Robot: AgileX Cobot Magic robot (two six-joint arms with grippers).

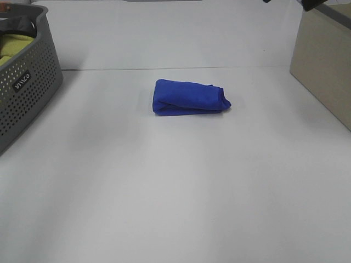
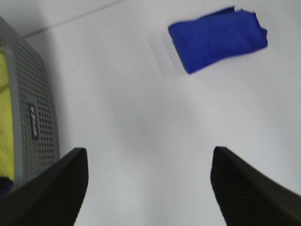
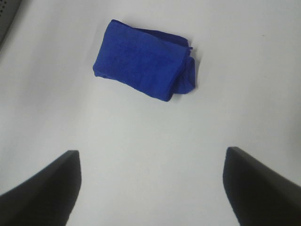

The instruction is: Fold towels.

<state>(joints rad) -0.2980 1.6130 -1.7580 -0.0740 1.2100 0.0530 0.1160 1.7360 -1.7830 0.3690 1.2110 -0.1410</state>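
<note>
A blue towel [image 1: 190,97] lies folded into a small bundle on the white table, near its middle. It also shows in the left wrist view [image 2: 217,37] and in the right wrist view [image 3: 143,59]. Only a small part of an arm shows in the exterior high view, at the top right edge. My left gripper [image 2: 148,188] is open and empty, held above the bare table between the basket and the towel. My right gripper [image 3: 150,188] is open and empty, held above the table a short way from the towel.
A grey perforated basket [image 1: 24,87] stands at the left edge of the table with yellow-green cloth [image 1: 15,46] inside; it also shows in the left wrist view [image 2: 33,122]. A beige box [image 1: 323,60] stands at the right.
</note>
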